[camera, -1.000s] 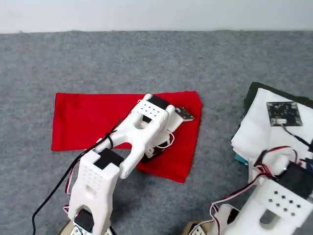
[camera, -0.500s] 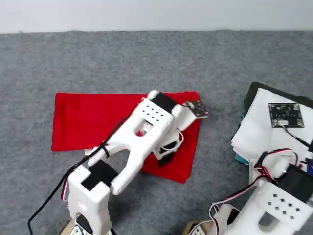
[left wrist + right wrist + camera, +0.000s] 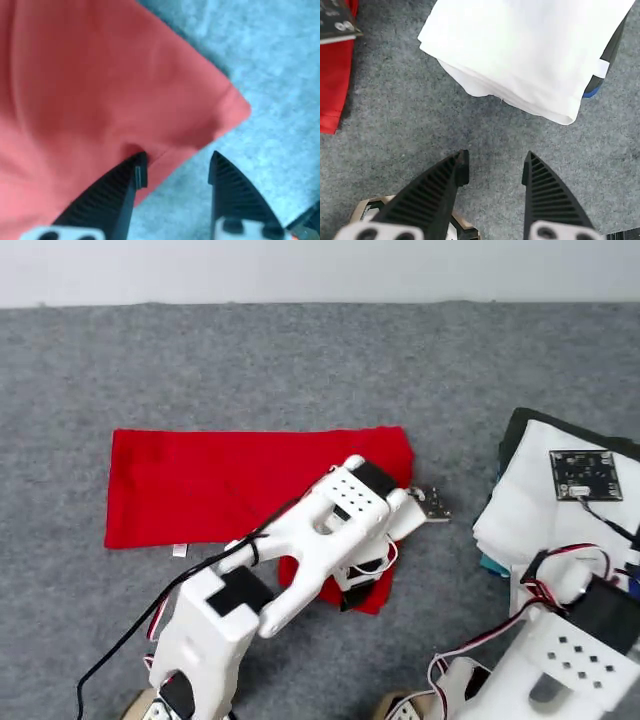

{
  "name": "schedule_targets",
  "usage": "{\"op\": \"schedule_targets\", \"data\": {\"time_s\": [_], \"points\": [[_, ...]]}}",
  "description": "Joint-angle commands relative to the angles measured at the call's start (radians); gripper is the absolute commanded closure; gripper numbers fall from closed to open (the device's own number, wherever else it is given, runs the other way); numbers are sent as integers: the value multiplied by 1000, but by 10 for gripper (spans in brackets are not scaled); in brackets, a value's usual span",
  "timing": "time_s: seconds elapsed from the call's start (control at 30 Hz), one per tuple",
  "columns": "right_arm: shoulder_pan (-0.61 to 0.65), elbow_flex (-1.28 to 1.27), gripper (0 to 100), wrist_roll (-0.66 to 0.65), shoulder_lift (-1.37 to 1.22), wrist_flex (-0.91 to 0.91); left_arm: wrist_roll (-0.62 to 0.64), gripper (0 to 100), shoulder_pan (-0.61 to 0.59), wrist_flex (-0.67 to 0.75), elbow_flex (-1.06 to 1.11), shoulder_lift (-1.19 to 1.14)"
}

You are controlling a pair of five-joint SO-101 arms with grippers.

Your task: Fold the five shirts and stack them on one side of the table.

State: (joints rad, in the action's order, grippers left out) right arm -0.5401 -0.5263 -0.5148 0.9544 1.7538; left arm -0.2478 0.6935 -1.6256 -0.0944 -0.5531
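A red shirt lies partly folded on the grey table. My left gripper hangs over its front right corner. In the left wrist view that gripper is open: one finger rests at the red shirt's hem, the other stands over bare table. A stack of folded shirts with a white shirt on top sits at the right. My right gripper is open over bare table just in front of the white shirt, holding nothing.
Dark and blue folded layers peek out under the white one. The right arm fills the front right corner. A pale wall borders the table's far edge. Open table lies behind and left of the red shirt.
The left arm has swung right and toward the front, from the middle of the red shirt's right half to its front right corner. The right arm and stack stayed put.
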Motion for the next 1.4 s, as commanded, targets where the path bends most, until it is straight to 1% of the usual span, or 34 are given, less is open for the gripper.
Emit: {"op": "schedule_targets", "data": {"time_s": [0.0,0.1,0.17,0.3,0.5,0.67,0.8,0.93,1.17,1.23,1.37], "points": [[-10,6,822,3,13,38,-11,791,3,46,-7,-38],[-10,6,822,3,13,38,-9,799,5,61,-12,-77],[-10,6,822,3,13,36,-12,838,5,66,-12,-72],[-10,6,822,3,13,35,-14,925,3,100,-12,-29],[-10,6,822,3,13,35,-15,982,2,92,-12,94],[-10,6,822,3,13,35,-18,982,-32,100,-18,193],[-10,6,822,3,12,33,-46,980,-92,106,-54,204],[-10,6,822,3,5,31,-58,949,-160,190,-62,204],[-10,-2,822,3,5,31,-104,941,-242,316,-61,204],[-8,-15,822,3,5,31,-106,913,-267,361,-59,203],[-8,-48,822,3,13,31,-106,825,-302,439,-62,173]]}}
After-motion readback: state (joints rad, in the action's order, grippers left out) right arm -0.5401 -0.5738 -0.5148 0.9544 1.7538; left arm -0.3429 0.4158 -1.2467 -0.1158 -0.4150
